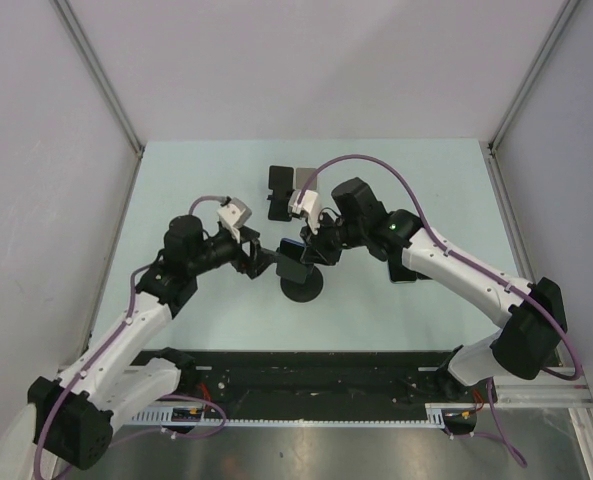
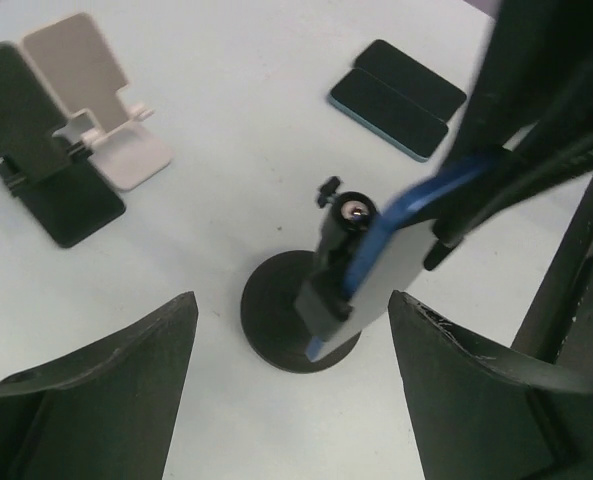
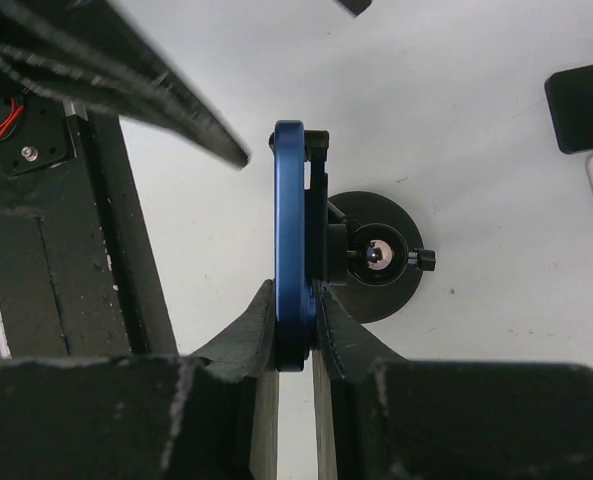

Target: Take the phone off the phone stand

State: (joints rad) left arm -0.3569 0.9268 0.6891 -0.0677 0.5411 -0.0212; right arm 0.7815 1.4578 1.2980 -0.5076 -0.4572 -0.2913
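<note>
Pale table (image 1: 196,180), phone (image 3: 289,220) pinched in right gripper (image 3: 294,310)

black stand (image 2: 21,110), white stand (image 2: 76,70), two flat phones (image 2: 391,110)

Glossy phone (image 3: 289,240), matt plastic stand (image 3: 388,300)

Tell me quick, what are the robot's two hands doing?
Left gripper: open, holding nothing.
Right gripper: shut on the blue phone.
</note>
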